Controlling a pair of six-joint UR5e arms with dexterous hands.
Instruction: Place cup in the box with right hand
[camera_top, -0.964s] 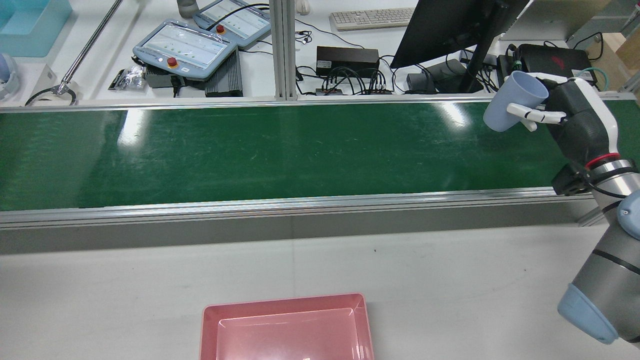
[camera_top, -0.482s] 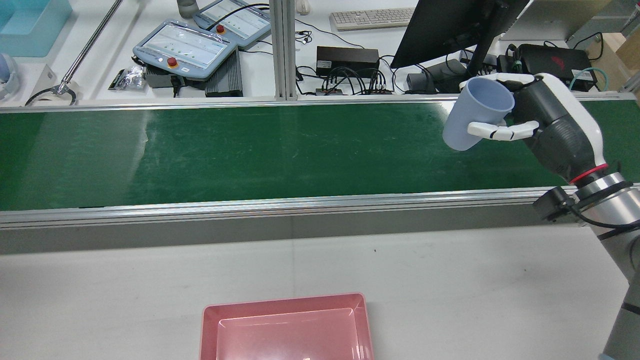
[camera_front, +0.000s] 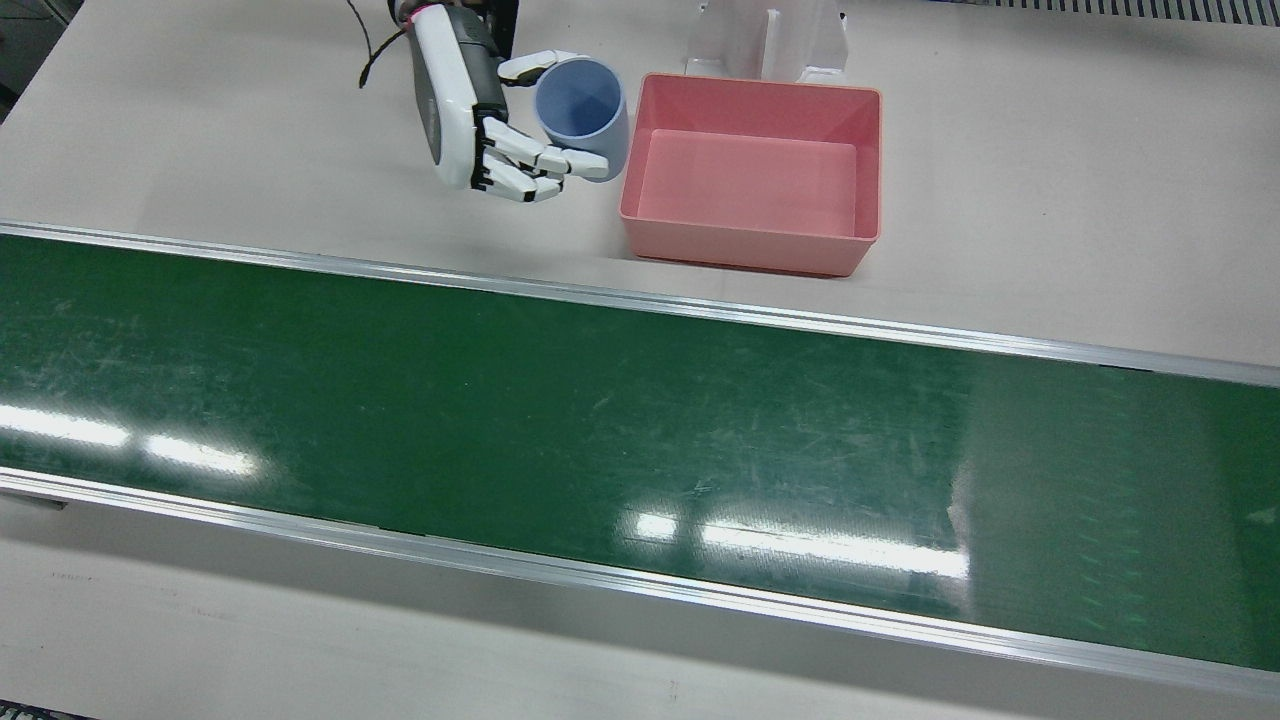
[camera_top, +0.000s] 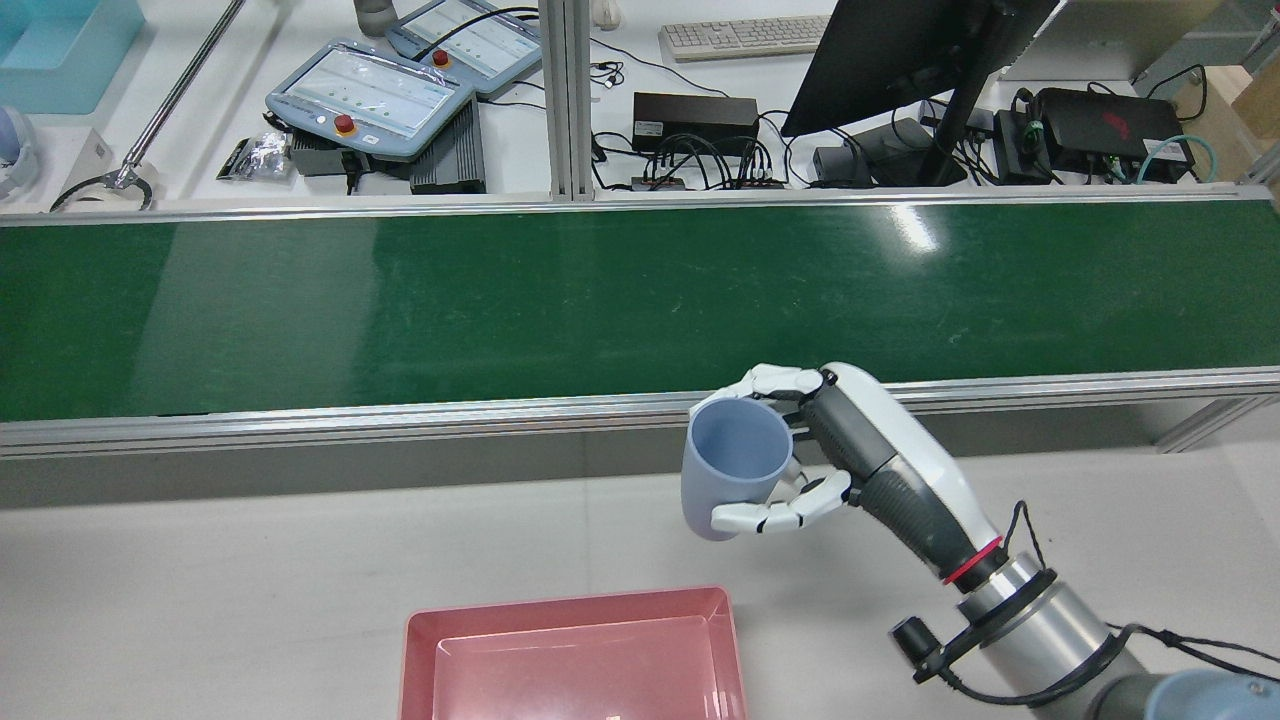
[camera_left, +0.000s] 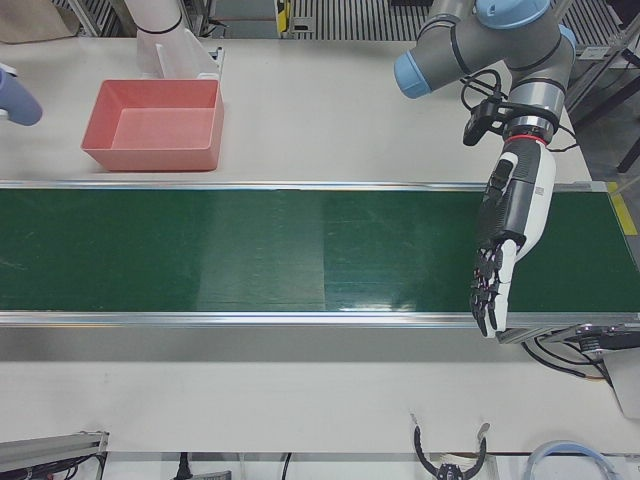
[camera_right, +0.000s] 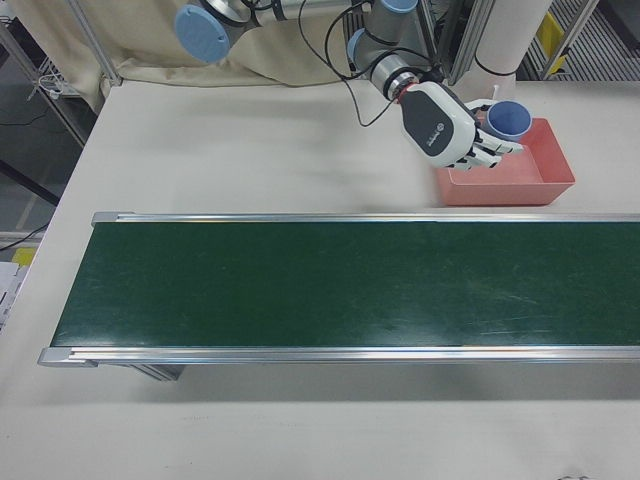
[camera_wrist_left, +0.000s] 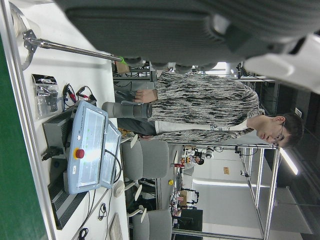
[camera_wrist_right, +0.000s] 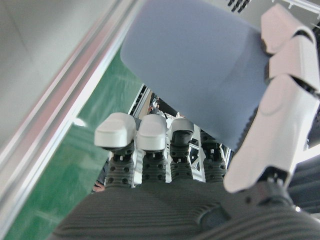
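Note:
My right hand (camera_front: 470, 110) is shut on a pale blue cup (camera_front: 580, 105), held mouth-up in the air above the white table. The cup hangs just beside the short wall of the empty pink box (camera_front: 750, 240), not over it. In the rear view the hand (camera_top: 860, 455) holds the cup (camera_top: 735, 475) between the belt's near rail and the box (camera_top: 570, 603). The right hand view shows the cup (camera_wrist_right: 200, 75) pinched by fingers (camera_wrist_right: 150, 132). The right-front view shows the same hand (camera_right: 445, 125), cup (camera_right: 510, 118) and box (camera_right: 505, 190). My left hand (camera_left: 505, 240) is open, its fingers stretched above the belt.
A long green conveyor belt (camera_front: 600, 420) with aluminium rails crosses the table. A white stand (camera_front: 765, 40) is behind the box. Beyond the belt in the rear view are teach pendants (camera_top: 370, 95), a monitor (camera_top: 900, 50) and cables.
My right hand carried the cup from above the belt's far right end, back across the belt and leftward, to above the table beside the pink box. The grip stayed shut.

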